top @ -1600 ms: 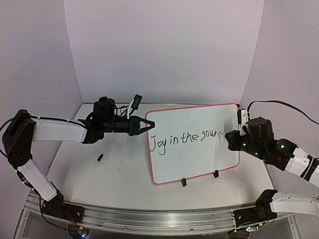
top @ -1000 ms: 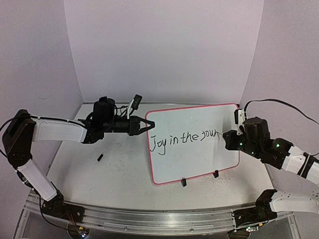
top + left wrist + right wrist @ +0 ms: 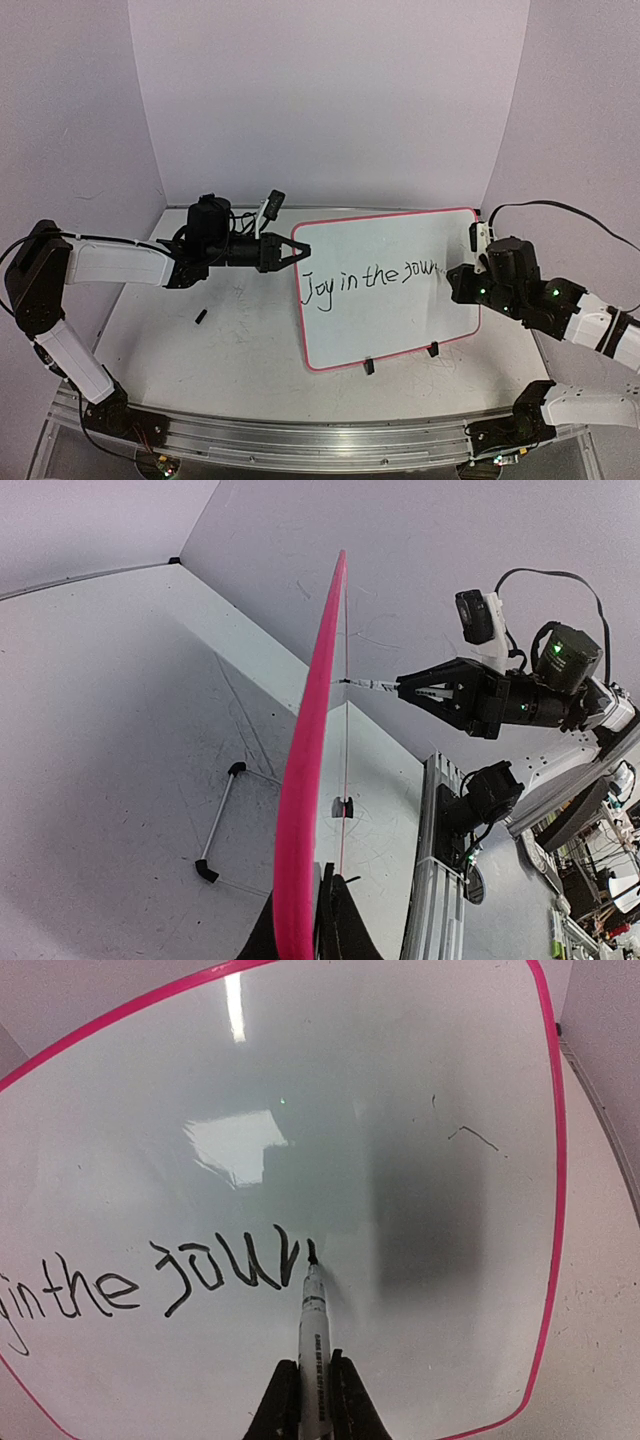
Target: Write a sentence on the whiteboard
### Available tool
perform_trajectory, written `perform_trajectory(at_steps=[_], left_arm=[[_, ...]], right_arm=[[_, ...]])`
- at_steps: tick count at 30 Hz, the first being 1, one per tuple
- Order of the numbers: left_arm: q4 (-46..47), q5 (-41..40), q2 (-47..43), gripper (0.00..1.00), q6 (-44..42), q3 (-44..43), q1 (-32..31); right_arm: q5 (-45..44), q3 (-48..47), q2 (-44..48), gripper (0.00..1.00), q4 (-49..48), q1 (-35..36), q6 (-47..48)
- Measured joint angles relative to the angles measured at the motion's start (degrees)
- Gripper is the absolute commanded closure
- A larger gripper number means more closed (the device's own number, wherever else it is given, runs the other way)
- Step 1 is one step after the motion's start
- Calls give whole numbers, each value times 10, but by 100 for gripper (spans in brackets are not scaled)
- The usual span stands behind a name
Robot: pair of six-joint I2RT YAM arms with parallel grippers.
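- Pinching the whiteboard [image 3: 400, 320] at its left edge, our left gripper [image 3: 299, 250] holds it propped on the table [image 3: 230, 350], right of centre
- Our right gripper [image 3: 314, 1372] is clamped on a marker [image 3: 312, 1305], its tip touching the whiteboard just after "Joy in the jour"

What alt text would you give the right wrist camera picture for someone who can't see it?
The right gripper holds a marker with its black tip on a white, pink-bordered whiteboard, at the end of black handwriting that reads "in the jour". Glare from a light shows on the board's upper left.
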State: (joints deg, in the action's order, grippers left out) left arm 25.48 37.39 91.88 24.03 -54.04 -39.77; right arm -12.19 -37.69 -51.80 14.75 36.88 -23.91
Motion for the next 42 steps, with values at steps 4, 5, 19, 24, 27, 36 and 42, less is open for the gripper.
perform_trajectory(at_steps=[4,5,19,24,27,36,42], left_arm=[[0,0,0,100,0,0,0],[0,0,0,100,0,0,0],[0,0,0,100,0,0,0],[0,0,0,100,0,0,0],[0,0,0,100,0,0,0],[0,0,0,100,0,0,0],[0,0,0,100,0,0,0]], right_arm=[[3,2,2,100,4,0,-3],[4,2,2,100,4,0,-4],[7,2,-3,100,6,0,-5],[14,2,-1,100,14,0,-12],[16,2,-1,100,17,0,-16],[17,2,-1,100,19,0,-17],[11,-3,-1,100,19,0,-15]])
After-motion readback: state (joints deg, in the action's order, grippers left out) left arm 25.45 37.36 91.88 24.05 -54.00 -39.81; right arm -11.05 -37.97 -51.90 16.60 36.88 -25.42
